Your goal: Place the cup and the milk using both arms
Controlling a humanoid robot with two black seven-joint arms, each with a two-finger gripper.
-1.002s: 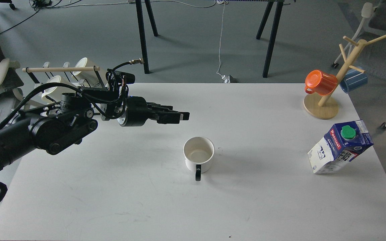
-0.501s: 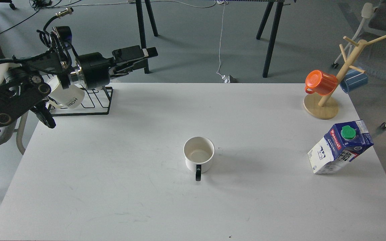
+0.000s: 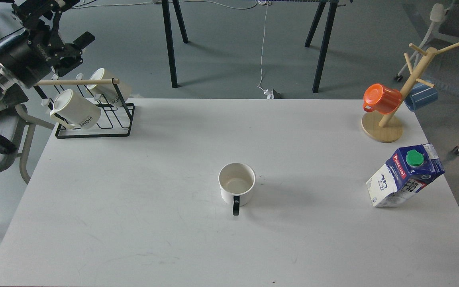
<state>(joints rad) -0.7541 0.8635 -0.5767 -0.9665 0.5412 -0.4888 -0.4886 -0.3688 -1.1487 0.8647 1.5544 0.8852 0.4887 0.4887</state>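
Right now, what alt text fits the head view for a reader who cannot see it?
A squat white mug with a black handle stands mid-table, untouched. A blue-and-white Pascual milk carton stands near the white table's right edge. The left claw is raised off the table at far left above a rack of HOME mugs.

L arm pulled back: from reaching out low over the table toward the cup, it swung up and away to the top-left corner, off the table. L gripper (image 3: 79, 43) ended up above and behind the mug rack (image 3: 94, 119), which it had partly hidden w/ the arm; both "HOME" mugs (image 3: 76, 109) came back into view. A dark part appeared at the lower-right edge; can't tell what it was.
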